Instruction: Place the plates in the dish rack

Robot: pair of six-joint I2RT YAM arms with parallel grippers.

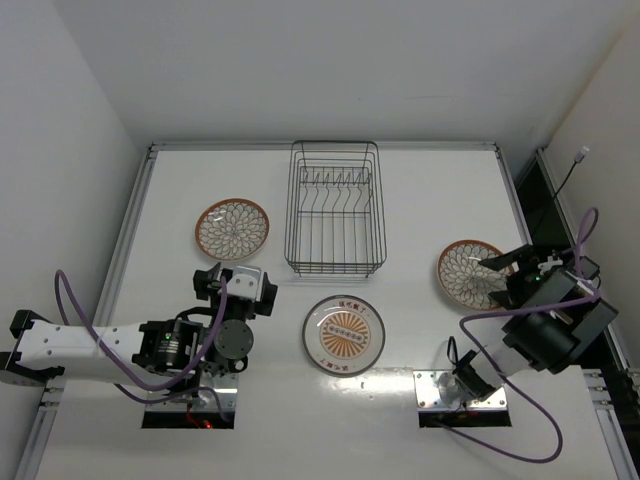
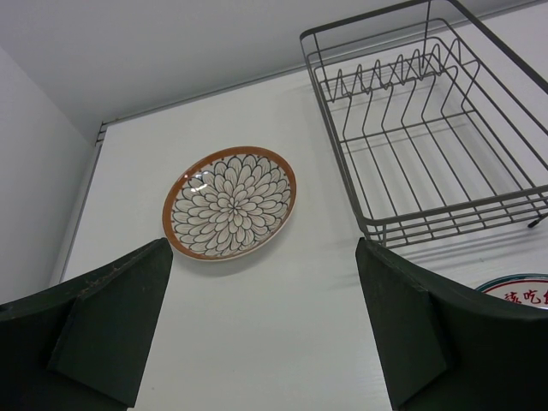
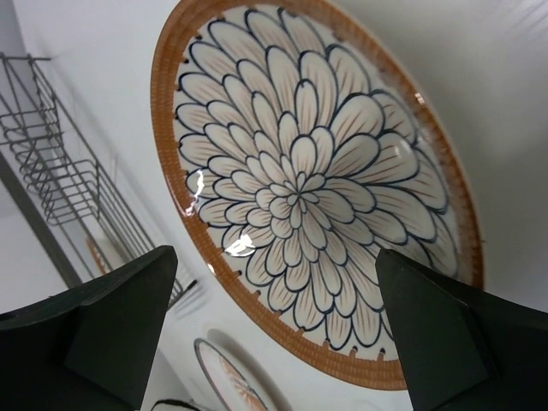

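Three plates lie flat on the white table. A petal-patterned plate (image 1: 232, 228) (image 2: 231, 203) is at the left, a sunburst plate (image 1: 345, 335) sits in the middle near the front, and a second petal plate (image 1: 470, 273) (image 3: 312, 188) is at the right. The black wire dish rack (image 1: 335, 208) (image 2: 437, 128) stands at the back centre with nothing in it. My left gripper (image 1: 237, 272) (image 2: 264, 257) is open, short of the left plate, holding nothing. My right gripper (image 1: 500, 280) (image 3: 276, 257) is open, close to the right plate's near rim, its fingers apart from it.
The table (image 1: 420, 190) has raised rails along its left, back and right edges. Purple cables loop from both arms near the front. In the right wrist view, the rack (image 3: 60, 154) and the sunburst plate (image 3: 231, 377) show beyond the petal plate.
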